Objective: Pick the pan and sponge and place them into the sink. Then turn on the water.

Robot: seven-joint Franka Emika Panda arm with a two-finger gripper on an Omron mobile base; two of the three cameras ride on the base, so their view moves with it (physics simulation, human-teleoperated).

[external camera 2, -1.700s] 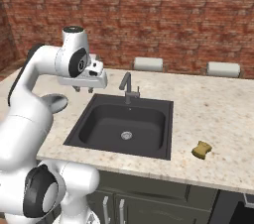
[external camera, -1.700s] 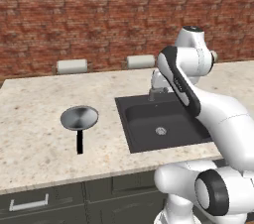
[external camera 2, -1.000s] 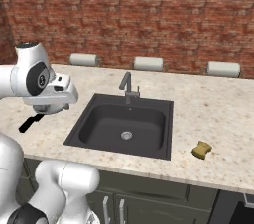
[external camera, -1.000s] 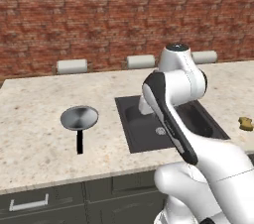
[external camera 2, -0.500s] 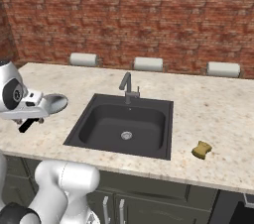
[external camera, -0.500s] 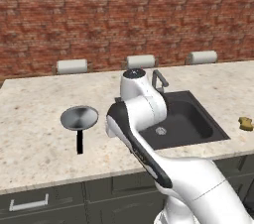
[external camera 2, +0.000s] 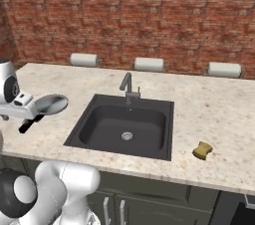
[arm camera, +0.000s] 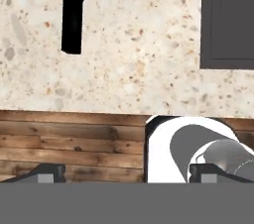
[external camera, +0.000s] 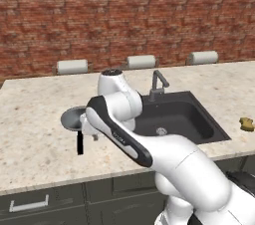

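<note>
- Left base view: the pan (external camera: 72,117) sits near the worktop's (external camera: 30,134) front edge, left of the sink (external camera: 194,119); the sponge (external camera: 246,124) lies toward the right end.
- Right base view: my arm partly covers the pan.
- Hand view: my gripper (arm camera: 126,172) is spread wide, holding nothing, with the pan's handle (arm camera: 74,12) ahead.

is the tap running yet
Off. No stream falls from the faucet spout, and the sink basin looks dry and empty around its drain.
</note>
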